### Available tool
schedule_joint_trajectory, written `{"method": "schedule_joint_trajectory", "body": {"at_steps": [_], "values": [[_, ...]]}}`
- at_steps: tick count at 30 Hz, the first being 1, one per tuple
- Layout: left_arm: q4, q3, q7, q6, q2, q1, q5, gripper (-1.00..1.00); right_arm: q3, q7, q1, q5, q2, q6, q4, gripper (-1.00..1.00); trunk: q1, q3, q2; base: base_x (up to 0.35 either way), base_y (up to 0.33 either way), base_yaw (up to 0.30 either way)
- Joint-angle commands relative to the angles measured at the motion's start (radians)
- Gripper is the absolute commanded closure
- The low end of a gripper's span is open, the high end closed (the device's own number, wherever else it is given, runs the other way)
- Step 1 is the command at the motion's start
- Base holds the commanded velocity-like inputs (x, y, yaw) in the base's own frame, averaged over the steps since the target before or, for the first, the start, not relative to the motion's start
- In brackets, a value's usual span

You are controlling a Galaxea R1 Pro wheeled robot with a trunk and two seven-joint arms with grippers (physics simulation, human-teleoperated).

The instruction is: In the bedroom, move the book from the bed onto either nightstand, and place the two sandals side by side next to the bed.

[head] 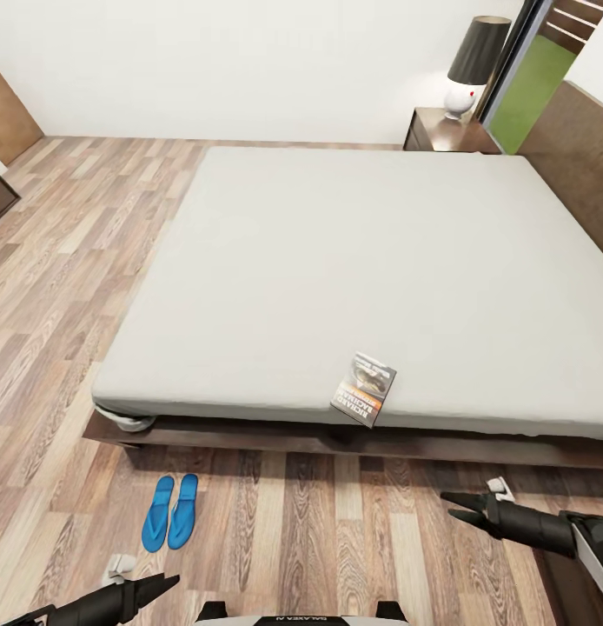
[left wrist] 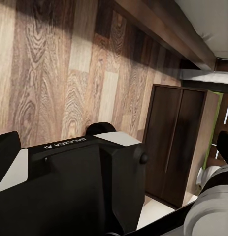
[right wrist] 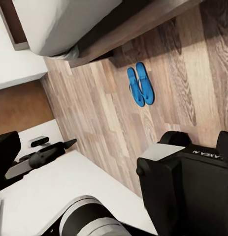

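Room: we see the bedroom from the head camera, with a brown plank floor (head: 67, 261) and a white far wall (head: 249, 61).
Bed: the bed (head: 354, 278) fills the middle of our view, its light-grey mattress smooth and its dark wooden frame showing along the near edge and as a headboard at the right.
Book: we find the book (head: 364, 389) lying flat on the mattress at the near edge, right of centre, one corner reaching just over that edge; nothing touches it.
Sandals: the two sandals (head: 170, 511) lie on the floor side by side, with a narrow gap between them, near the bed's near-left corner and just in front of the frame. In the right wrist view the same blue pair (right wrist: 140, 84) sits on the planks beside the frame.
Nightstand: one nightstand (head: 445, 130) stands at the far right beside the headboard, carrying a lamp (head: 472, 65) with a dark shade and white base.
Left gripper: our left gripper (head: 158, 584) is low at the near left, over the floor, near the sandals but apart from them. Its fingers are apart.
Right gripper: our right gripper (head: 462, 508) hovers over the floor at the near right, in front of the bed frame and well apart from the book. Its two dark fingers are spread, with nothing between them.
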Motion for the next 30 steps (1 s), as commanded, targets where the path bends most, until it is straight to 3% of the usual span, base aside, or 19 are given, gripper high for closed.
{"method": "schedule_joint_trajectory", "body": {"at_steps": [1,2,6,8,14,25,27,30], "values": [[0.0,0.008,-0.002,-0.003,0.0,0.0,-0.01,-1.0,0.0,0.0,-0.001,-0.002,0.007,0.01,-0.002,-1.0,0.0,-0.001,0.0,0.0,0.0,0.0],[-0.001,0.009,-0.002,-0.003,0.0,0.0,-0.01,-1.0,0.0,-0.001,-0.001,-0.002,0.016,0.01,-0.002,-1.0,0.0,-0.001,0.0,0.0,0.0,0.0],[-0.001,0.009,-0.003,-0.003,-0.001,0.0,-0.01,-1.0,0.0,-0.004,-0.004,0.0,0.092,0.011,-0.004,-1.0,0.0,-0.001,0.0,0.0,0.0,0.0],[0.0,0.009,-0.003,-0.003,-0.007,0.0,-0.01,-1.0,0.0,-0.005,-0.004,0.0,0.113,0.011,-0.004,-1.0,0.0,-0.001,0.0,0.0,0.0,0.0],[-0.002,0.011,-0.001,-0.002,-0.02,0.0,-0.009,-1.0,-0.001,-0.006,-0.005,-0.002,0.152,0.009,-0.012,-1.0,0.0,-0.001,0.0,0.0,0.0,0.0],[-0.003,0.013,-0.002,0.004,-0.022,0.0,-0.007,-1.0,-0.011,-0.007,-0.006,-0.008,0.184,0.003,-0.038,-1.0,0.0,-0.001,0.0,0.0,0.0,0.0],[-0.003,0.018,-0.002,0.004,-0.022,0.0,-0.007,-1.0,-0.041,-0.008,-0.006,-0.008,0.184,0.003,-0.034,-1.0,0.0,-0.001,0.0,0.0,0.0,0.0],[-0.003,0.033,-0.002,0.005,-0.022,0.0,-0.007,-1.0,-0.149,-0.053,-0.006,-0.008,0.184,0.003,-0.03,-1.0,0.0,-0.001,0.0,0.0,0.0,0.0]]}}
